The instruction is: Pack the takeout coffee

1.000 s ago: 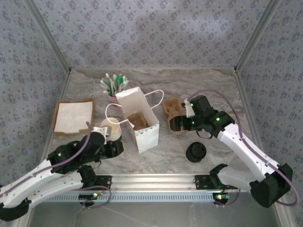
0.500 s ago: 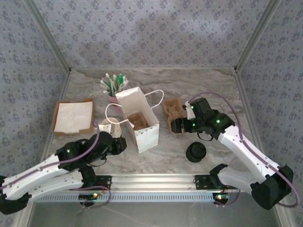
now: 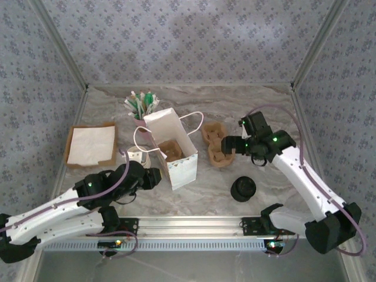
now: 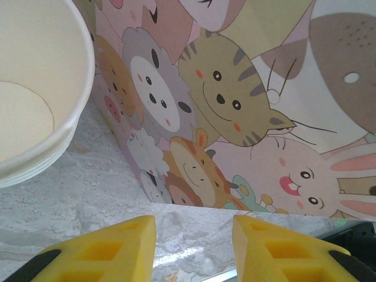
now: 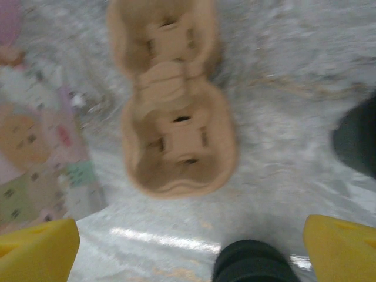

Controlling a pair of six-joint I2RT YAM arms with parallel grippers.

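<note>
My left gripper (image 4: pixel 194 235) had its yellow fingers moderately apart with nothing between them. It faced the cartoon-printed paper bag (image 4: pixel 247 111), with the stack of white cups (image 4: pixel 44 167) at 10 o'clock in my wrist view. I could pick out a lone dark cup standing apart, right of the cup carrier, so I took it as the takeout coffee. From above the white stack stood at 9 o'clock of the bag, and the black lid (image 3: pixel 243 189) lay at 4 o'clock of the bag, well apart. My right gripper (image 5: pixel 191 235) hung wide open and empty over the brown cup carrier (image 5: pixel 173 117). To do this well, I judged that my right gripper should move right to the dark cup and straddle it. It should pinch lightly so the paper wall did not buckle, then lift straight up. Care was also needed not to nudge the bag, which looked easy to tip.
</note>
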